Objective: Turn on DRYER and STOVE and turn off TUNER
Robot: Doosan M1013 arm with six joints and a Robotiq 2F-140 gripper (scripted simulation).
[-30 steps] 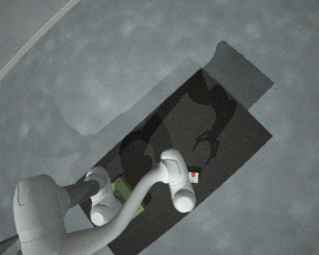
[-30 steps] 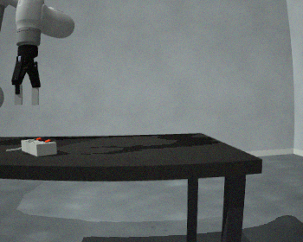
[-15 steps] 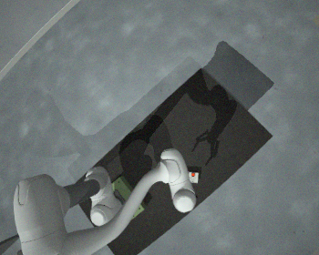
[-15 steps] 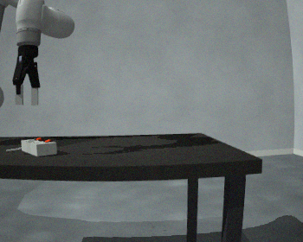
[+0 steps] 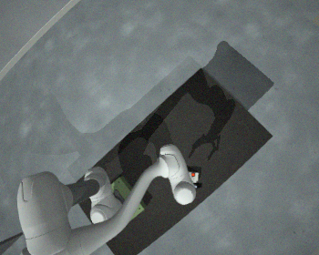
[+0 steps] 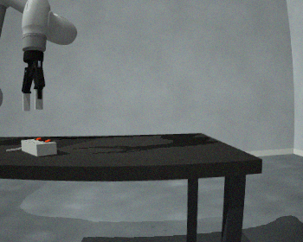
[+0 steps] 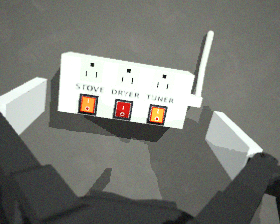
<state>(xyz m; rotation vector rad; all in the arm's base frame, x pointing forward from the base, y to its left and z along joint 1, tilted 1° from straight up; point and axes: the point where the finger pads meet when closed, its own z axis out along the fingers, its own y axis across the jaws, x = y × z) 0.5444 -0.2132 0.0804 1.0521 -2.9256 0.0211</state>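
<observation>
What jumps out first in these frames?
The white power strip fills the wrist view, lying flat near the middle of the dark table's long front edge, with three labelled switches. STOVE and TUNER glow orange, while DRYER between them is plain red. The open gripper hangs well above the strip, holding nothing.
</observation>
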